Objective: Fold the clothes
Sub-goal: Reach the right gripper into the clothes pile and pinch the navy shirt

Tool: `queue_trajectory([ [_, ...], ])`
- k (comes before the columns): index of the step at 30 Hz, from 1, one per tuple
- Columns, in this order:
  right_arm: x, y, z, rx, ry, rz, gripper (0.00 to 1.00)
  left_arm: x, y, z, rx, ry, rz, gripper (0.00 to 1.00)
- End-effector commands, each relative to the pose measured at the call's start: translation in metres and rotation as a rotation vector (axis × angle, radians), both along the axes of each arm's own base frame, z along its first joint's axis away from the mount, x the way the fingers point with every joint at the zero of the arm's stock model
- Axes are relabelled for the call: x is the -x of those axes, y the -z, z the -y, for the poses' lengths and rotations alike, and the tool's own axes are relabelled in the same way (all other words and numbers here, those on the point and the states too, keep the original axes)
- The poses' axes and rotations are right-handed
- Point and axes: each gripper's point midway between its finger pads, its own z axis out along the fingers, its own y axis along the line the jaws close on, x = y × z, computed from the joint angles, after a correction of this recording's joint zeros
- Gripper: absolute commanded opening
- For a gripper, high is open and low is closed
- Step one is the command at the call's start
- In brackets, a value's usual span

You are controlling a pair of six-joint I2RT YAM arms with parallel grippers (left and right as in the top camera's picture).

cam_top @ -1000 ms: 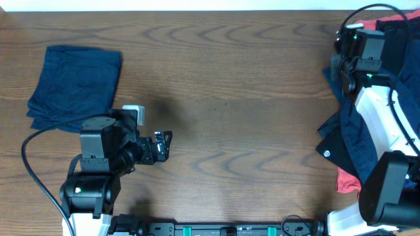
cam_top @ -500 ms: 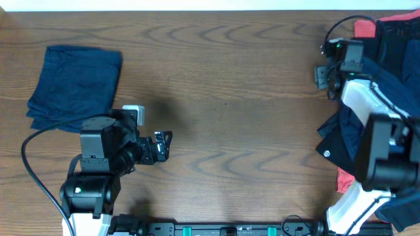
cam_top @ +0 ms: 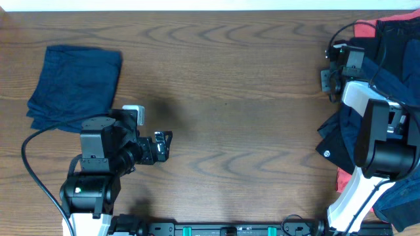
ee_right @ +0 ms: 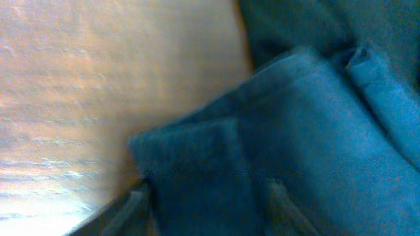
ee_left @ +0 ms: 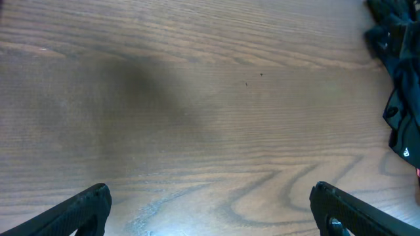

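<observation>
A wooden table (cam_top: pixel 223 85) seen from above, with a robot arm at each lower corner. At the far left lies a folded navy piece (cam_top: pixel 75 85), flat and squared off, probably set there to keep finished work well apart from the rest. The unfolded pile of clothes (cam_top: pixel 387 78) is heaped along the right edge: mostly navy cloth, with a black piece (cam_top: pixel 328 147) bearing a small white logo spilling towards the middle, and a red piece (cam_top: pixel 367 27) showing at the top corner.

The right gripper (cam_top: pixel 328 73) reaches to the near edge of that pile, likely to draw out the next garment. Its wrist camera is blurred and filled with navy cloth (ee_right: pixel 295 131); cloth lies between its two fingers (ee_right: pixel 134 200), but I cannot tell whether they have closed on it or only straddle it.

The left gripper (cam_top: pixel 161 145) hangs over bare wood at the lower left, just beside the folded piece and well apart from the pile. Its fingers (ee_left: pixel 85 210) stand wide apart with nothing between them, seemingly waiting to help.

The middle of the table has no object on it, leaving room to spread a garment. The likeliest snag is the tangle itself: pulling one piece may drag its neighbours, and the right arm's own cable (cam_top: pixel 367 13) loops over the pile
</observation>
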Motion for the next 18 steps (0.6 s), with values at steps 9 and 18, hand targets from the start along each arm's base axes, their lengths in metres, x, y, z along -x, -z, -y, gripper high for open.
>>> queue_trajectory([
  [9, 0.013, -0.025, -0.013, -0.022, -0.002, -0.027, 0.01, -0.002, -0.009, 0.001, 0.016, -0.001, 0.017, 0.98],
  [18, 0.041, -0.109, -0.168, -0.126, -0.415, 0.006, 0.01, -0.002, -0.009, 0.001, 0.016, -0.002, 0.018, 0.98],
])
